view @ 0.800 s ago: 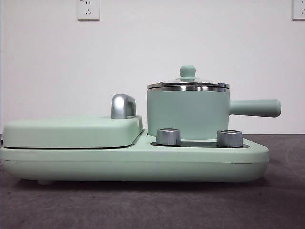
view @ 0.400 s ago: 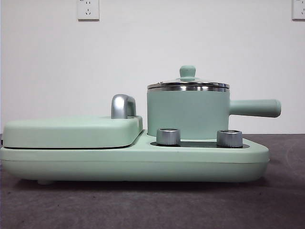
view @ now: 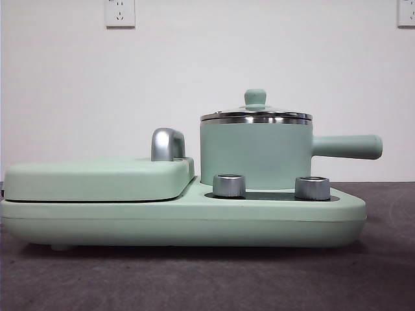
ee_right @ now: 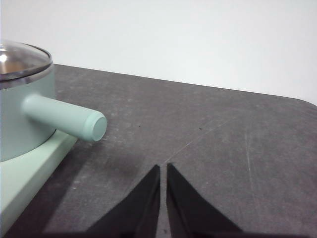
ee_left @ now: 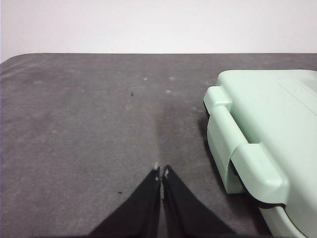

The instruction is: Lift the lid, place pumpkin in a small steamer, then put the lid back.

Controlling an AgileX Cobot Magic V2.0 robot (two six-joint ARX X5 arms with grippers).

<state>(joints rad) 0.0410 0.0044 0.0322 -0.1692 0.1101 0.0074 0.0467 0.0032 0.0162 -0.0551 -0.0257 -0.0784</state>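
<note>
Here the steamer [view: 254, 155] stands on the right part of the flat green base [view: 181, 217], its handle [view: 347, 146] pointing out to the side, behind two steel knobs [view: 229, 185]. The lid [view: 255, 114] sits level on its rim, knob up. Beside it the grill cover [view: 97, 178] lies shut on the base. The left tool [ee_left: 160, 172] hangs low over bare grey worktop [ee_left: 89, 124] near the cover's end, jaws pressed together and holding nothing. The right tool [ee_right: 163, 168] is likewise pinched closed and empty, over worktop just off the handle's tip. The pumpkin shows in no view.
</note>
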